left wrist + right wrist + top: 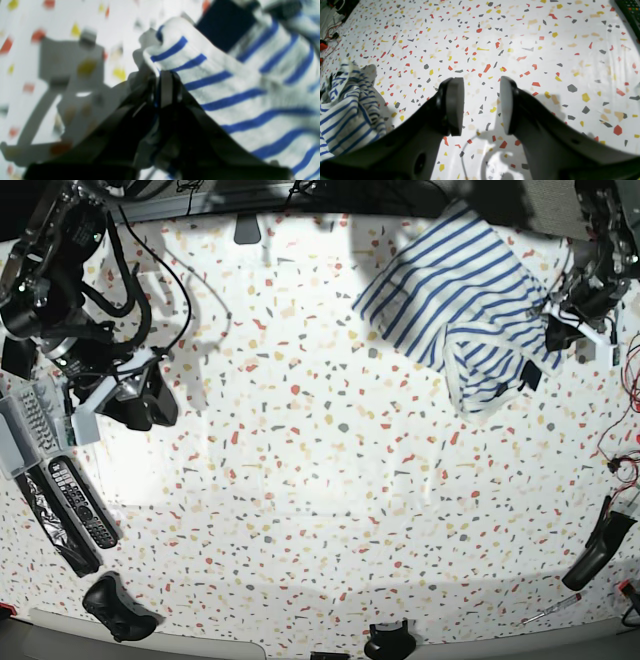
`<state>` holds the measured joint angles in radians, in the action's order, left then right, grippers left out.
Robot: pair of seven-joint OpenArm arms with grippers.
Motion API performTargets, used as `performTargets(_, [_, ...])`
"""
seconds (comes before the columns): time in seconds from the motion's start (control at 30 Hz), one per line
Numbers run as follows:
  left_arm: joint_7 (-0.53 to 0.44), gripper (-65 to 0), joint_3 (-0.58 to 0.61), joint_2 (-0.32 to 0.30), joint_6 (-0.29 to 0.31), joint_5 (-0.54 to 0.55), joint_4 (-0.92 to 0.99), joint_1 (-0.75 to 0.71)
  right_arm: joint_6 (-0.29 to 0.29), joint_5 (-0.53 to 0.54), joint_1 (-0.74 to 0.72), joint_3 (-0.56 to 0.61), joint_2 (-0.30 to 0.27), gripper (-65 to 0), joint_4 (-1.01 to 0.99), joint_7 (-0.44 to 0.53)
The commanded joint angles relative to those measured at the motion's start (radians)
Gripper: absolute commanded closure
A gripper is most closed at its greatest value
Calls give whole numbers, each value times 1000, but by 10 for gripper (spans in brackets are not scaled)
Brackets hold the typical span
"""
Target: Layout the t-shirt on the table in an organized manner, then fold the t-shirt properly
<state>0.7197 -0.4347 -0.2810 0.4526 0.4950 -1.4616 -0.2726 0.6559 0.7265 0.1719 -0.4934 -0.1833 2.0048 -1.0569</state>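
The t-shirt [470,300], white with thin blue stripes, hangs bunched at the back right of the table [330,480], partly lifted off it. My left gripper [553,330] is shut on its edge. In the left wrist view the black fingers of the left gripper [162,77] pinch a rolled fold of the t-shirt [225,100], with a dark tag [225,25] just beyond. My right gripper [150,405] hovers over the table's left side, far from the shirt. In the right wrist view the right gripper [481,105] is open and holds nothing above the table [545,62]; the t-shirt [345,112] shows at the left edge.
Remote controls [80,500] and a grey keypad lie along the table's left edge, one remote [630,12] also in the right wrist view. A black controller [120,610] sits at the front left. A black device [595,550] and red wires lie at the right edge.
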Motion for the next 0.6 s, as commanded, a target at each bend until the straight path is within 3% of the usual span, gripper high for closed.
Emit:
performTargets(0.0, [41, 0, 35, -5, -3, -4, 10, 12, 10, 15, -9, -4, -11, -231, 18, 24])
performTargets(0.17, [3, 0, 239, 4, -11, 7, 15, 95, 10, 15, -8, -4, -11, -231, 18, 24])
performTargets(0.23, [0, 0, 312, 16, -58, 4, 15, 134, 10, 14, -8, -4, -11, -231, 18, 24])
performTargets(0.4, [21, -1, 404, 23, -84, 4, 15, 218, 10, 21, -8, -3, -11, -232, 18, 24])
performTargets(0.5, [63, -187, 403, 13, -80, 6, 13, 255, 10, 94, -9, -3, -10, -232, 17, 23])
performTargets(0.57, [87, -266, 403, -11, -42, 29, 11, 271, 10, 133, -10, -2, -10, -232, 17, 22])
